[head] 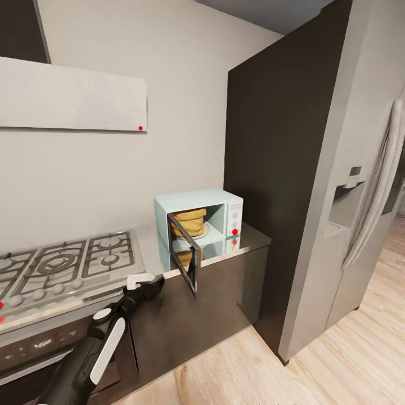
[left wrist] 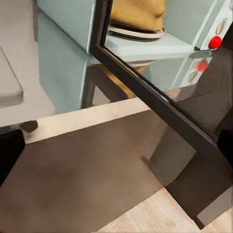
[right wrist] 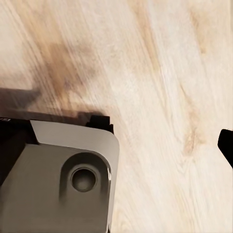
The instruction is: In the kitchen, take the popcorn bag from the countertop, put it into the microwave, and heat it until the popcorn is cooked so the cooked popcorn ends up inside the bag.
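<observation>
Your bag sits inside the microwave, on the round white plate in the cooking chamber. It is a squat tan-orange paper sack, wrinkled, with its rim rolled down into a thick band, and it fills much of the opening's width. No pale popcorn bits can be made out at its mouth from here.

The microwave is a small mint-blue box standing on the steel table, close to the table's right end and just beside the tall dark cabinet wall. Its white side panel carries two knobs and a red round light, which mirrors in the glossy top below it. The dark-framed glass door hangs open, swung out past the table's front edge.

Your left tool hangs at the front edge of the table, between the gas hob and the open door, near the door but not touching it. Its fingers are spread; in the left wrist view a dark fingertip shows at each side.

In the right wrist view you see light wood floor and part of the robot's grey base; a dark fingertip shows at the frame's edge, and the right tool's state cannot be told.
</observation>
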Controlling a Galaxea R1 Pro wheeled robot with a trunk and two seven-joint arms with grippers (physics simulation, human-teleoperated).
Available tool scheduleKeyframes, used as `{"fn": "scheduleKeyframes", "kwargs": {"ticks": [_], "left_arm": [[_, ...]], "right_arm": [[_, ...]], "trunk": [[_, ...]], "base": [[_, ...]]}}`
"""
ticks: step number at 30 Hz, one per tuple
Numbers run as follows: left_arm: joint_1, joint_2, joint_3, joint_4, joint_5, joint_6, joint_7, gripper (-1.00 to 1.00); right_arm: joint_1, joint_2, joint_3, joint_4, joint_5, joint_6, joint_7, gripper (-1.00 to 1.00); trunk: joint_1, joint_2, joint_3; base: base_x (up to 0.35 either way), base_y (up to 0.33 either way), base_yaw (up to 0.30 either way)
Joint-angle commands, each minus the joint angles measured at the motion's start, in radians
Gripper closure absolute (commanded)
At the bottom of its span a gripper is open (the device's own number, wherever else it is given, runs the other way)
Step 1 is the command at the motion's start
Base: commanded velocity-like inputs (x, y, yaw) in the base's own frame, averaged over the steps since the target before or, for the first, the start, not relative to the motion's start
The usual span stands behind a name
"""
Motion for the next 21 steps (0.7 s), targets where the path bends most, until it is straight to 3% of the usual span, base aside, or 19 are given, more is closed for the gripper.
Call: {"fn": "scheduleKeyframes", "kwargs": {"ticks": [1, 11, 21], "left_arm": [[0.000, 0.001, -0.001, -0.001, 0.007, -0.002, 0.000, -1.00], [0.000, -0.002, 0.000, -0.002, 0.007, -0.018, 0.001, -1.00], [-0.001, -0.034, 0.002, -0.003, 0.005, -0.022, 0.009, -1.00]], "right_arm": [[-0.002, 0.000, -0.008, 0.002, 0.008, -0.001, 0.002, -1.00], [-0.002, -0.002, -0.008, 0.002, 0.008, -0.002, 0.002, -1.00], [-0.002, -0.003, -0.008, 0.002, 0.008, -0.003, 0.002, -1.00]], "trunk": [[0.000, -0.001, -0.001], [0.000, -0.001, 0.004], [0.000, -0.001, 0.009]], "base": [[0.000, 0.000, -0.228], [0.000, 0.000, -0.230], [0.000, 0.000, -0.223]]}}
